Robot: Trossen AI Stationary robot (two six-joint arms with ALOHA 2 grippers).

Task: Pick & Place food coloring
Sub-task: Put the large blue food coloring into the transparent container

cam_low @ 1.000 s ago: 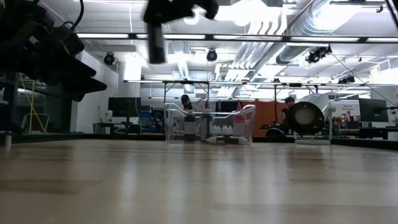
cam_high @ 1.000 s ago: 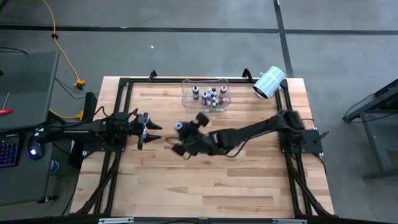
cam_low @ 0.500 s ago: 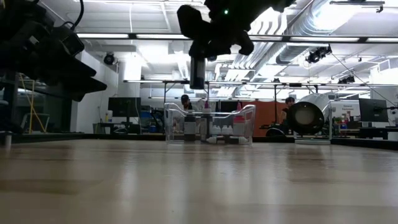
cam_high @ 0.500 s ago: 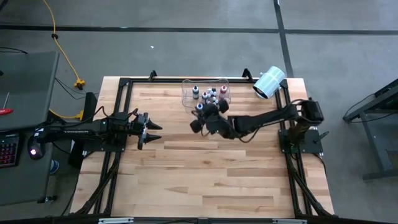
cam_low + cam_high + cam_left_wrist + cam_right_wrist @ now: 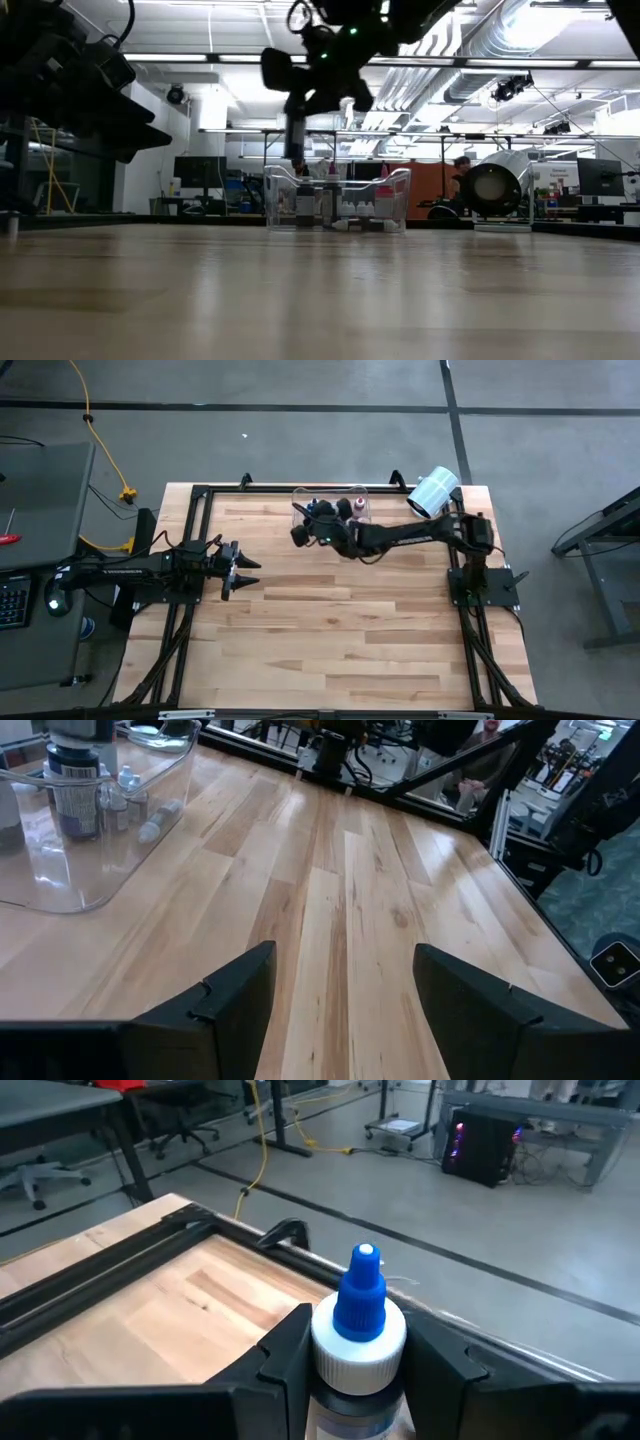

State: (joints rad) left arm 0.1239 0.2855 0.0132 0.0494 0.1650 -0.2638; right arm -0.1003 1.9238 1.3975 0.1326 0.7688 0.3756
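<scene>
Right gripper (image 5: 355,1355) is clamping a blue-capped bottle (image 5: 358,1330) above the bin (image 5: 300,512). Left gripper (image 5: 243,568) is waiting at table's left, fingers apart.

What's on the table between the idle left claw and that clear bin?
Nothing: bare wood separates the left end effector from the bin, seen from above.

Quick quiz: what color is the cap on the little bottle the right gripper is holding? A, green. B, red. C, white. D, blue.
D: the right wrist view shows the right gripper clamped on a food coloring bottle whose pointed cap is blue above a white collar.
</scene>
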